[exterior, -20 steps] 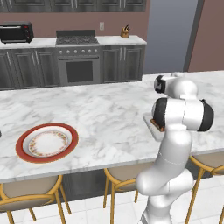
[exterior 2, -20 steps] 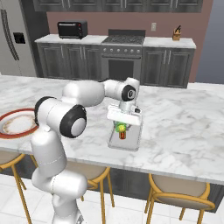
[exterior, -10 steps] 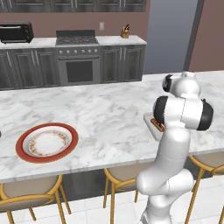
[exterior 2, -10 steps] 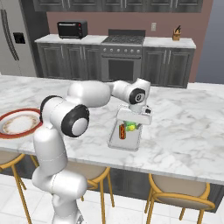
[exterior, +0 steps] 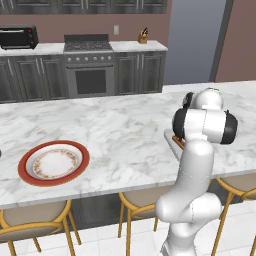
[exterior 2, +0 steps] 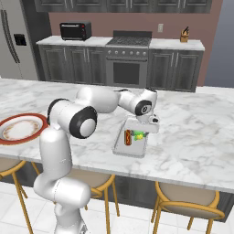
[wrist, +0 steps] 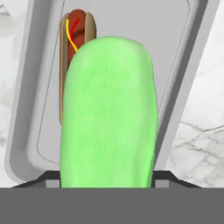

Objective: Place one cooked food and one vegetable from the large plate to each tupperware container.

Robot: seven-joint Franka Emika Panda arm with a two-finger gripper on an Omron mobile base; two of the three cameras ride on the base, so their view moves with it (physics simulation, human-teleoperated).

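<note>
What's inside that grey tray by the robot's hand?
A hot dog lies in the grey tray. A pale green vegetable in the pincer hangs above it, covering much of the tray floor, so anything beneath stays hidden.

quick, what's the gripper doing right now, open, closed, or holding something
Gripper: closed on a light-green vegetable, held over the grey tupperware container that already holds a hot dog.
</note>
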